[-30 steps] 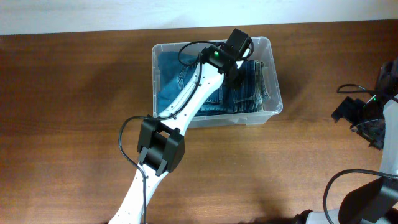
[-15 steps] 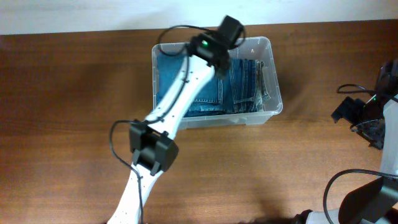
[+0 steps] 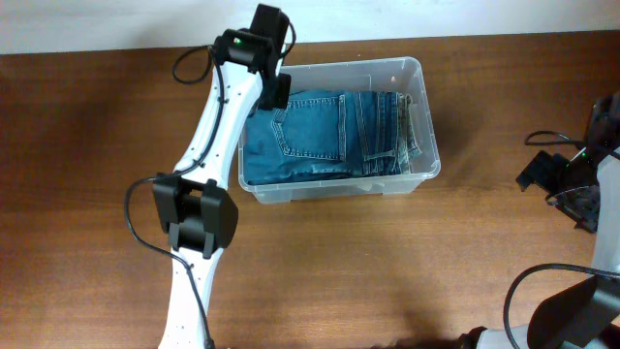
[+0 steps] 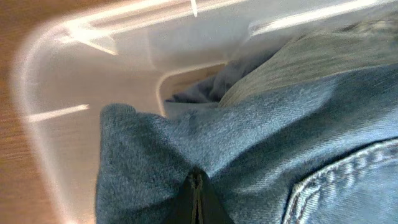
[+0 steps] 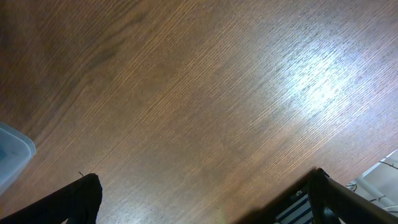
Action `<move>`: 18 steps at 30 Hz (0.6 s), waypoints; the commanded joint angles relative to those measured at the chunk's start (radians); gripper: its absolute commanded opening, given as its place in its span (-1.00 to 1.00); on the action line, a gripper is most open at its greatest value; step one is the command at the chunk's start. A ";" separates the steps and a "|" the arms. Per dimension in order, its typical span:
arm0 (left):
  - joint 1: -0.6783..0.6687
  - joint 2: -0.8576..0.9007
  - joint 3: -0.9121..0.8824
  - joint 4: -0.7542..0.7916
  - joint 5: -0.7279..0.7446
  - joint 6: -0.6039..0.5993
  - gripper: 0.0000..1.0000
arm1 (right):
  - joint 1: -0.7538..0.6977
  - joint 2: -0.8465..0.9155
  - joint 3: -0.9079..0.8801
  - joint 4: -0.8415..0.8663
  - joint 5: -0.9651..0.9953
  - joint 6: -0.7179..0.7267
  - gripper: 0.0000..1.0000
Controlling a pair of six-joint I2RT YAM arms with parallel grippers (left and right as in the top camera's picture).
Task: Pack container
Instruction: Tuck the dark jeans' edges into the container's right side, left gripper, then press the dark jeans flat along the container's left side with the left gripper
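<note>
— Plastic container [image 3: 349, 190], clear, rectangular, rounded corners: position?
— On wooden table [image 3: 97, 145], toward the back edge, about midway along it. Upright, open side up.
— Contents?
— Folded blue jeans [image 3: 320, 136], lying flat, covering most of the floor. Back pocket facing up, stitched seams toward the container's right end.
— Left gripper [image 3: 275, 90]?
— Over the container's back left corner, just inside the rim. Fingers [image 4: 206, 206] pressed tight together, only a hairline seam between them. Nothing seen pinched. Tips set against a corner fold of the denim in the wrist view; touching it or just above it, cannot tell. Clear wall curving round behind the fold.
— Right gripper [image 5: 199, 208]?
— Near the table's right edge, well apart from the container. Fingers [image 5: 78, 199] spread wide, one at each lower corner of the wrist view. Holding nothing, touching nothing; bare wood grain beneath, with a bright patch of glare.
</note>
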 commanded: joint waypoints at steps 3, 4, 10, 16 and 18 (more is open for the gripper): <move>-0.004 -0.015 -0.145 0.041 0.069 -0.011 -0.99 | -0.001 0.000 -0.001 0.000 0.002 0.008 0.97; -0.005 -0.015 -0.154 0.048 0.069 -0.011 -0.99 | -0.001 0.000 -0.001 0.001 0.001 0.008 0.97; -0.005 -0.050 -0.102 0.041 0.069 0.030 -0.99 | -0.001 0.000 -0.001 0.000 0.002 0.008 0.97; -0.005 -0.152 0.021 -0.085 0.069 0.028 -0.99 | -0.001 0.000 -0.001 0.000 0.001 0.008 0.97; -0.005 -0.192 0.039 -0.140 0.069 0.028 -0.99 | -0.001 0.000 -0.001 0.001 0.002 0.008 0.97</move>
